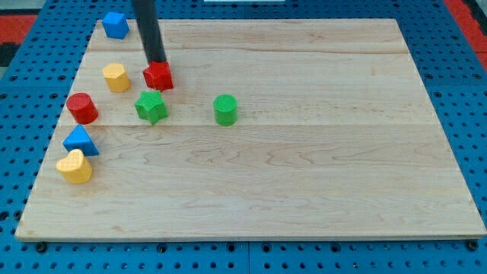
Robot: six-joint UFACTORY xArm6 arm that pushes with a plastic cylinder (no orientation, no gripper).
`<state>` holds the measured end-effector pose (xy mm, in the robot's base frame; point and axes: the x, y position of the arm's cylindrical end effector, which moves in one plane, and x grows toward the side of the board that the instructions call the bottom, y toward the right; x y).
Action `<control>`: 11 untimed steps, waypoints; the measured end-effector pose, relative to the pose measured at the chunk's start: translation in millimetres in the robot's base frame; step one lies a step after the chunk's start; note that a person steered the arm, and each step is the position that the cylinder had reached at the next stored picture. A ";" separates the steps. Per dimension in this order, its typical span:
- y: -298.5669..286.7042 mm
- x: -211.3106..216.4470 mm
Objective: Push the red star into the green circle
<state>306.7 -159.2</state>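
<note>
The red star (159, 76) lies on the wooden board in the upper left part of the view. The green circle (225, 109) stands to its lower right, about a block's width of board between them. My tip (157, 62) is at the red star's upper edge, touching or nearly touching it, with the dark rod rising to the view's top. A green star (151, 106) lies just below the red star.
A yellow hexagon (116, 78) lies left of the red star. A blue cube (115, 24) sits at the top left. A red cylinder (81, 108), a blue triangle (81, 141) and a yellow heart (74, 167) line the board's left edge (53, 144).
</note>
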 end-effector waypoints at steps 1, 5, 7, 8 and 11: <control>0.0 1.0; 46.9 23.5; 137.3 14.8; 165.7 13.4; 49.7 -3.9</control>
